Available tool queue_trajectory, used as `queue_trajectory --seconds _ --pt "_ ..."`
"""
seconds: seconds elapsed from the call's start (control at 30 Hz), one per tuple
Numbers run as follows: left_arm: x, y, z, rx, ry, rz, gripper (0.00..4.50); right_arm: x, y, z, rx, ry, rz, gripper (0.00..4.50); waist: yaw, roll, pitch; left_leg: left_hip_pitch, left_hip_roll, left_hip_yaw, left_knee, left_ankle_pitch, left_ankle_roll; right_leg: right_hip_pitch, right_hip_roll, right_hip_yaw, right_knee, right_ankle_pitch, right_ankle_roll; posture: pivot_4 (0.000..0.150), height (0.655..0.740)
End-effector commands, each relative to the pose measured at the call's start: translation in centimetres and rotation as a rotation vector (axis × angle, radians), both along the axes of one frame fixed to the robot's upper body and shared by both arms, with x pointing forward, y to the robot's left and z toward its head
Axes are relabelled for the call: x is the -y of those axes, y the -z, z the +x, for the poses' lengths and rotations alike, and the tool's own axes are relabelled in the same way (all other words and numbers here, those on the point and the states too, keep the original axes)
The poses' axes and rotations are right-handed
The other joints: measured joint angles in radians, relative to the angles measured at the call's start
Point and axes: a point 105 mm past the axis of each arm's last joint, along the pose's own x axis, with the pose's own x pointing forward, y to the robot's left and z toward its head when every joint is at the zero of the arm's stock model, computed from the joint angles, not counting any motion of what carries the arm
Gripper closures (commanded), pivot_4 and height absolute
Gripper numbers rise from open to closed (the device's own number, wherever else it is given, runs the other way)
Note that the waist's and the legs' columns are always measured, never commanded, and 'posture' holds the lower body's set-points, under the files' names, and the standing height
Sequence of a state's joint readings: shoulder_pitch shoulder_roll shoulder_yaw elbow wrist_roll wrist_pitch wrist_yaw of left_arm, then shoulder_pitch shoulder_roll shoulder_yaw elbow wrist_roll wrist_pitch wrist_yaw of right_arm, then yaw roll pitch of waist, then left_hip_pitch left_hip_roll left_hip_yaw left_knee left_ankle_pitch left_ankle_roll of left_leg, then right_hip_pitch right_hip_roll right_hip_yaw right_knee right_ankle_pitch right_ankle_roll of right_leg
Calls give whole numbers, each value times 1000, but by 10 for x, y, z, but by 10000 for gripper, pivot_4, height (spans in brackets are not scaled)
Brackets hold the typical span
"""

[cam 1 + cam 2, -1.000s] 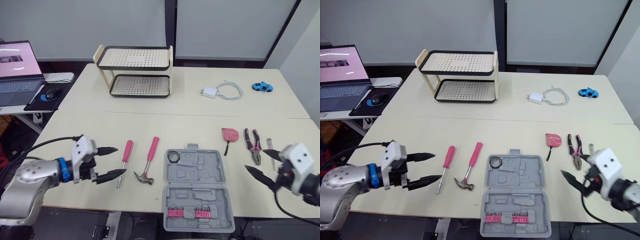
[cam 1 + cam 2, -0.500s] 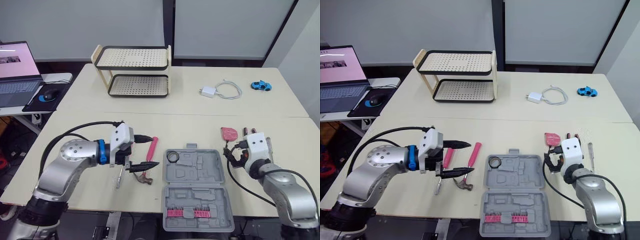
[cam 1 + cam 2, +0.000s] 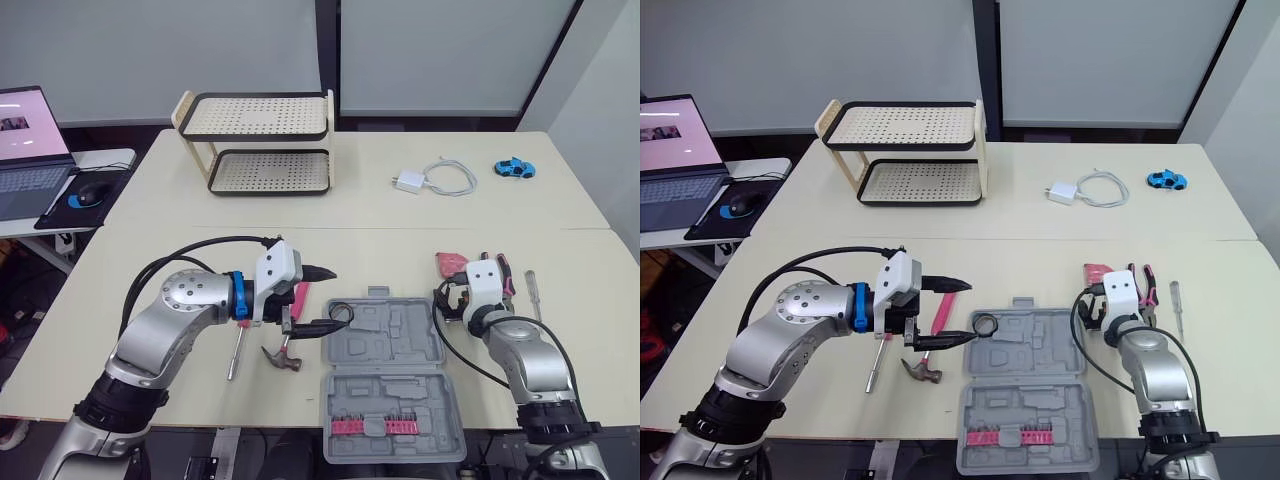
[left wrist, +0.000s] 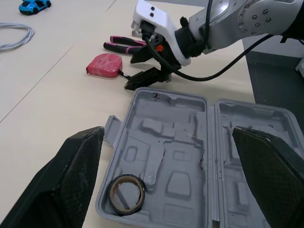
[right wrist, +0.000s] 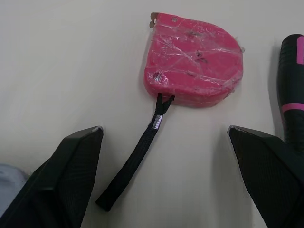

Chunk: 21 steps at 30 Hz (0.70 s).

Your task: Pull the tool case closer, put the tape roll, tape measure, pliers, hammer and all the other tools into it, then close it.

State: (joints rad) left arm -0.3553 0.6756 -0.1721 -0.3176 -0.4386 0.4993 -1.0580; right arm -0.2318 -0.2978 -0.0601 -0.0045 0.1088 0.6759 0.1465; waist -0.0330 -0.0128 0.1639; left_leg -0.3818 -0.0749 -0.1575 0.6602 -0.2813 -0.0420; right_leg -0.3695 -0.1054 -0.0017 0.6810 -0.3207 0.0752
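Note:
The grey tool case lies open at the table's front, with the tape roll in its far left corner. My left gripper hovers open over that corner, above the pink-handled hammer and beside a pink screwdriver. My right gripper is open just right of the case, its fingers either side of the black strap of the pink tape measure. The pliers lie just right of the tape measure, and a small screwdriver lies further right.
A two-tier rack stands at the back left. A white charger with cable and a blue toy car lie at the back right. A laptop sits on a side table at the left. Pink bits line the case's near half.
My left gripper has swung right from the table's left side to the case's tape-roll corner. My right gripper has come in from the front right edge to the tape measure's strap.

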Motion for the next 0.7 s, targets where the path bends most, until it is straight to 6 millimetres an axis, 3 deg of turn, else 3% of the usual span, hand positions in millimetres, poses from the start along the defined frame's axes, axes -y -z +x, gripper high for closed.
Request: queue_trajectory --seconds 0.03,0.1,0.43,0.6,0.7 --pt "8 -9 -3 41 32 -6 0 1 -4 7 20 29 29 3857 0 0 0 0 0 0 0 0 0 0 0 0 0 0 0 1500 7400" --pt "9 -10 -2 41 32 -9 0 0 -2 8 13 34 37 8569 0 0 0 0 0 0 0 0 0 0 0 0 0 0 0 1500 7400" --pt "10 -8 -2 38 40 -1 0 2 2 4 -8 85 97 44710 0 0 0 0 0 0 0 0 0 0 0 1 0 0 0 1500 7400" --pt "10 -6 -4 35 44 6 0 11 -6 -3 7 118 125 44710 2 0 0 0 0 0 0 0 0 0 0 2 0 0 0 1500 7400" --pt "7 1 -10 33 73 43 0 21 -8 -20 -4 115 126 44710 3 1 -1 0 0 0 0 0 0 0 0 2 0 0 0 1500 7400"
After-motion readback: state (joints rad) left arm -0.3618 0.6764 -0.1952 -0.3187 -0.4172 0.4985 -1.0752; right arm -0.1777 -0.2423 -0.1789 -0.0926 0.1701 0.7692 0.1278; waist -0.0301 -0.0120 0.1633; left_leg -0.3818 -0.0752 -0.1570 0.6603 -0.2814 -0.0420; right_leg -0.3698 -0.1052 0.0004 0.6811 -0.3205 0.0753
